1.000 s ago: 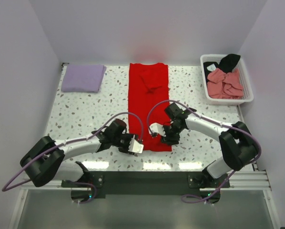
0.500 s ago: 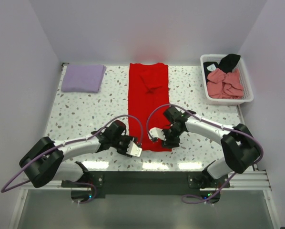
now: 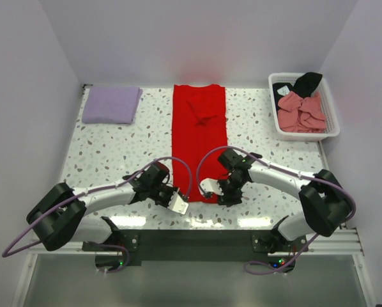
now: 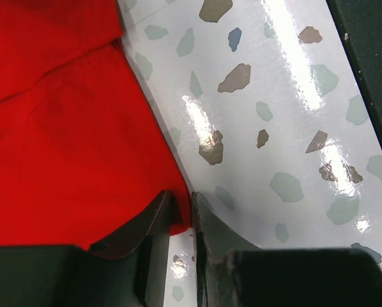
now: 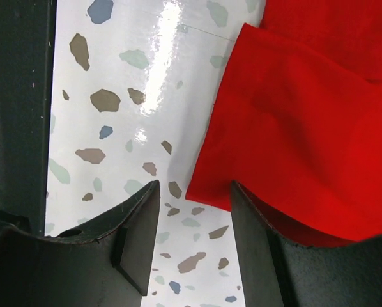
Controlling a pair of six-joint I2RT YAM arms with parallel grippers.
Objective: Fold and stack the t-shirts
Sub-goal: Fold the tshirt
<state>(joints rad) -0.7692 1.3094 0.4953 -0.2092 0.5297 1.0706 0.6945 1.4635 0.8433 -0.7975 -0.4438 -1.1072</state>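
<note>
Left wrist view: a pinch by the left gripper (image 4: 181,204) on the near left corner of the red t-shirt (image 4: 63,128), jaws almost together with the tip of the hem in the narrow slot between them. Flat red cloth beyond, with one fold line across it. To its right, bare speckled table (image 4: 274,128) with stripes of glare.

From the right wrist: jaws of the right gripper (image 5: 194,192) apart, astride the near right corner of that shirt, nothing clamped. Corner tip in the gap, one finger over the table, the other at the cloth.

From above: both grippers down at the near hem, one at each corner. Farther out, the shirt as a long narrow strip up the middle of the table, collar end at the far edge, a wrinkle in the far half. At the far left corner, a folded pale lavender t-shirt (image 3: 111,104), well apart from the red. At the far right, a white slatted basket (image 3: 304,135) with salmon-pink t-shirts (image 3: 301,112) bunched inside and a black t-shirt (image 3: 306,83) draped at its far end.
</note>
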